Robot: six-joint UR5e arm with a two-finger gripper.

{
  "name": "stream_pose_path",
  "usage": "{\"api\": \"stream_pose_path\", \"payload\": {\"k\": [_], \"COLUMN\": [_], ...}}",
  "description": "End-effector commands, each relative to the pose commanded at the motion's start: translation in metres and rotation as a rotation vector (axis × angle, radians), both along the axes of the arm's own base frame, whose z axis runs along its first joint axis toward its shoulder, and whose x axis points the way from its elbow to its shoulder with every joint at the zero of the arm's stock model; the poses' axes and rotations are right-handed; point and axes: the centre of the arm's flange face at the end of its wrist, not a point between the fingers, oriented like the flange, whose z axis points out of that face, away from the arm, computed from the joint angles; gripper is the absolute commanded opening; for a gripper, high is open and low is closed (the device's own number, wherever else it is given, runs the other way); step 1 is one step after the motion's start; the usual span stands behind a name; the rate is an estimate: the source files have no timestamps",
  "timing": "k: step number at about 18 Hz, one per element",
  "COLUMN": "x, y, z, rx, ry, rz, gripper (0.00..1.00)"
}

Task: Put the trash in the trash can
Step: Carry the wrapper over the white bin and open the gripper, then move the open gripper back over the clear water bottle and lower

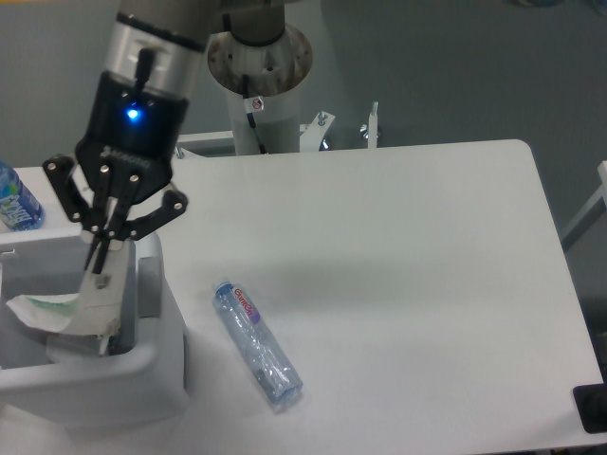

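Observation:
My gripper [97, 261] hangs over the white trash can [156, 370] at the left, shut on a crumpled white wrapper with green print [68, 311]. The wrapper dangles from the fingertips inside the can's opening. A crushed clear plastic bottle with a red-lettered label [256, 343] lies flat on the table, to the right of the can and apart from it. Whatever lies at the bottom of the can is hidden behind the wrapper.
An uncrushed blue-labelled bottle [16, 200] stands at the far left edge, behind the can. The arm's base column [261, 85] rises at the back of the white table [398, 275]. A dark object [593, 408] sits at the lower right corner.

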Motion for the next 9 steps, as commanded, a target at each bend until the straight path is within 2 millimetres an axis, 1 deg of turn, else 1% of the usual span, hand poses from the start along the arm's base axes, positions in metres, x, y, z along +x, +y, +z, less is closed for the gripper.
{"api": "stream_pose_path", "payload": {"k": [4,6,8,9], "x": [0.001,-0.002,-0.02,-0.044], "y": [-0.002,0.001,-0.002,-0.01], "z": [0.002,-0.005,-0.014,-0.024], "rx": [0.001,-0.015,-0.04,-0.056], "ry": [0.004,0.001,0.005,-0.011], "rz": [0.002,0.008,0.052,0.101], "gripper": [1.0,1.0,1.0,1.0]}}
